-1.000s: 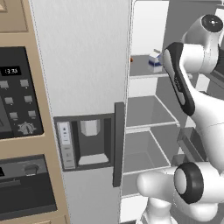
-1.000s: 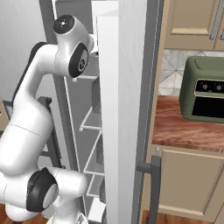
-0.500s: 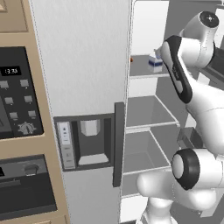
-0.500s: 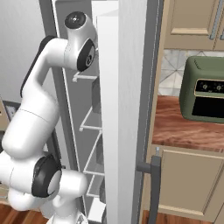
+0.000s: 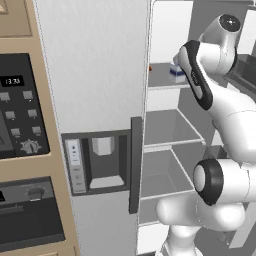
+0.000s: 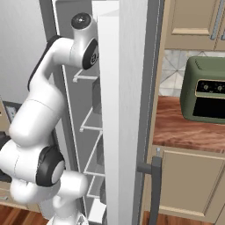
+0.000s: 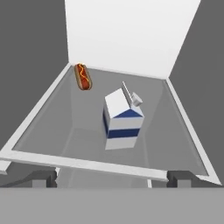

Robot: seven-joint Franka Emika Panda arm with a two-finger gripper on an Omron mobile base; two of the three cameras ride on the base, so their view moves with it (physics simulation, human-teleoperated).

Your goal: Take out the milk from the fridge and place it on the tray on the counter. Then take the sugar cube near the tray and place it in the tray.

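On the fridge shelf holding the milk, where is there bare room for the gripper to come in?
Bare shelf lies between the front rail and the milk, and to both sides of it. The hot dog crowds the back corner. The open gripper sits outside the front rail.

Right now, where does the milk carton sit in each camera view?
Left base view: the milk stands on the upper fridge shelf, just left of the arm.
Right base view: cannot find it; the open fridge door blocks the shelves.
Hand view: milk mid-frame, upright.
Shared landmark: that shelf.
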